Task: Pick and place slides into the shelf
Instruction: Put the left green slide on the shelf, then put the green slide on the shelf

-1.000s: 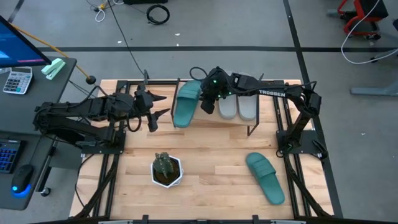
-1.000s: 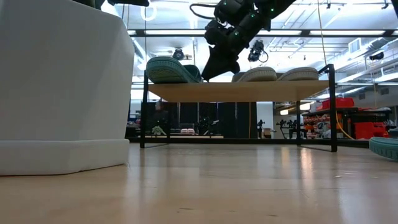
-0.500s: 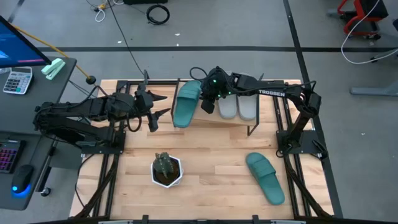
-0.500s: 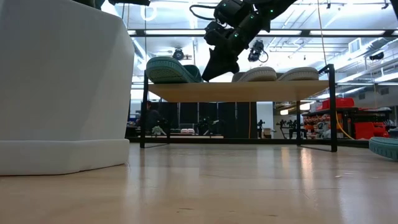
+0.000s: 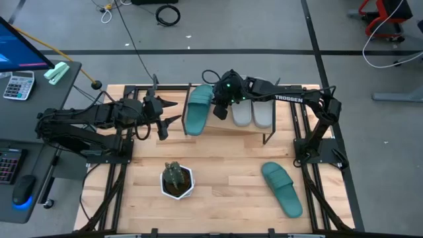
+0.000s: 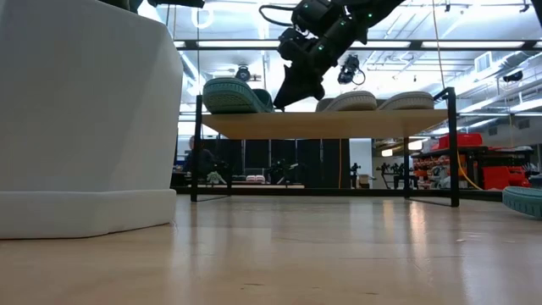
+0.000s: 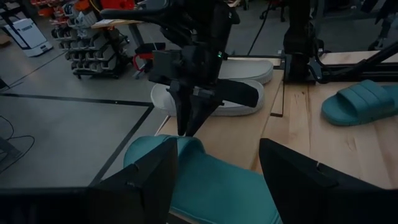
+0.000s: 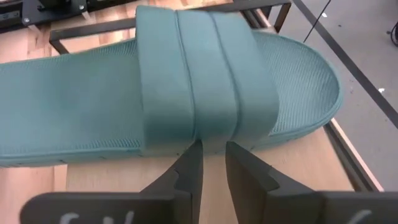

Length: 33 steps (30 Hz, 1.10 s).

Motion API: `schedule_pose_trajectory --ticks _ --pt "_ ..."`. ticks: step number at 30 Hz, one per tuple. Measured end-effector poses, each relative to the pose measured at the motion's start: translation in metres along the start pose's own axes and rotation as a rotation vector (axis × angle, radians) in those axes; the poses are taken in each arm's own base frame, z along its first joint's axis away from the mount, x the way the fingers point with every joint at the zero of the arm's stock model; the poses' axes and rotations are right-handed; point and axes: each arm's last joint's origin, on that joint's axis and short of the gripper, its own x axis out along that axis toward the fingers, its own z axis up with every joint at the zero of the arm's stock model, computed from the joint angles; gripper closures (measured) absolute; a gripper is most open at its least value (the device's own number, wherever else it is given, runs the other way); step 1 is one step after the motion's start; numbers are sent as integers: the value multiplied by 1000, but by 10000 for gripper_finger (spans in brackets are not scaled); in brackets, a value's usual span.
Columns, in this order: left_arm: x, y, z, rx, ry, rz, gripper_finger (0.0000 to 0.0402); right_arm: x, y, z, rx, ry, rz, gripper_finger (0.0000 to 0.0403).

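One teal slide lies sole down on the left end of the shelf, slightly askew. Two grey-white slides lie on the plank beside it. A second teal slide rests on the table at the near right. My right gripper slants down at the shelved teal slide's strap, with only a narrow gap between its fingers and nothing in it. My left gripper hovers open left of the shelf, clear of the slide. My right gripper has its fingertips right at the side edge of the teal slide's strap, where the strap meets the sole. It slants down from the slide's right side. I cannot tell whether the tips touch the strap. The slide lies flat on the shelf.
A small plant in a white pot stands at the near left of the table. In the low view the pot fills the left side. The black shelf legs stand at the back. Bare tabletop lies between pot and loose slide.
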Motion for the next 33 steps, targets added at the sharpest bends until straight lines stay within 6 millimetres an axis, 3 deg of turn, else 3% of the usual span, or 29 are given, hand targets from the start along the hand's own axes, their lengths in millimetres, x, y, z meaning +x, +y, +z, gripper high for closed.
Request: schedule_pose_trajectory --ticks 6,13,19,24,33 --pt "0 0 0 0 1 0 170 -13 1 1 4 5 -1 306" --pt "0 0 0 -5 1 0 170 -73 15 -3 39 67 17 277" --pt "3 -2 -1 -2 12 -30 170 -128 52 -29 -21 270 78 273" --pt "10 -7 -3 4 27 -56 170 -174 81 -48 -13 332 137 278" --pt "27 -16 -3 8 28 -85 170 -234 109 -92 30 536 108 279"
